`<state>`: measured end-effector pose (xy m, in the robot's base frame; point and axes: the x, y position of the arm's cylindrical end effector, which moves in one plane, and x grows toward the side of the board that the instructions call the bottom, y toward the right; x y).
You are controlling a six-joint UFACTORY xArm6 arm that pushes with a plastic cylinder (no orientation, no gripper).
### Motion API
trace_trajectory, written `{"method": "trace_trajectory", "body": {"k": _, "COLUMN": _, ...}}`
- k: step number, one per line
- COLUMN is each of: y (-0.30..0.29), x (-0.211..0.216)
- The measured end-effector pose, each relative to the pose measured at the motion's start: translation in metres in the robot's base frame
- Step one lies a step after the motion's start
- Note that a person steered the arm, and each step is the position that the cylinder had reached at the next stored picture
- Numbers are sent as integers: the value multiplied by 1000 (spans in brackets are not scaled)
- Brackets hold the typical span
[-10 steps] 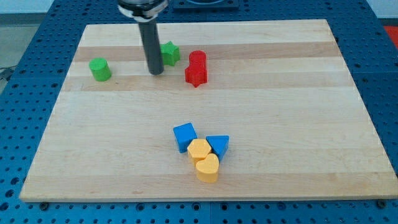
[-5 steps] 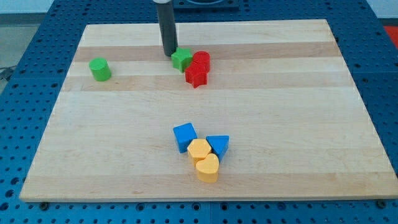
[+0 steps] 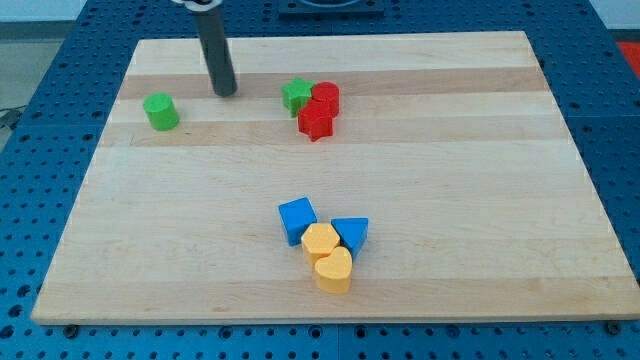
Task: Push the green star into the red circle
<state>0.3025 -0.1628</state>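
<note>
Blocks sit on a wooden board that lies on a blue table with holes. The green star is near the view's top, and it touches the red circle on its left side. A red star sits just below the red circle and touches it too. My tip is on the board to the view's left of the green star, apart from it. It is a plain dark rod with nothing to open or close, and it holds nothing and touches no block. A green round block sits further to the view's left, a bit lower than my tip. Near the view's bottom, four blocks huddle close together: a blue cube, a blue triangle, a yellow block and a yellow heart below it.
</note>
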Motion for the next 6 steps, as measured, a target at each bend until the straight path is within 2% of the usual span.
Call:
{"method": "trace_trajectory", "body": {"k": 1, "y": -40, "x": -19}}
{"method": "trace_trajectory", "body": {"k": 3, "y": -139, "x": -9}}
{"method": "trace_trajectory", "body": {"k": 5, "y": -123, "x": 9}}
{"method": "trace_trajectory", "body": {"k": 6, "y": -79, "x": 19}}
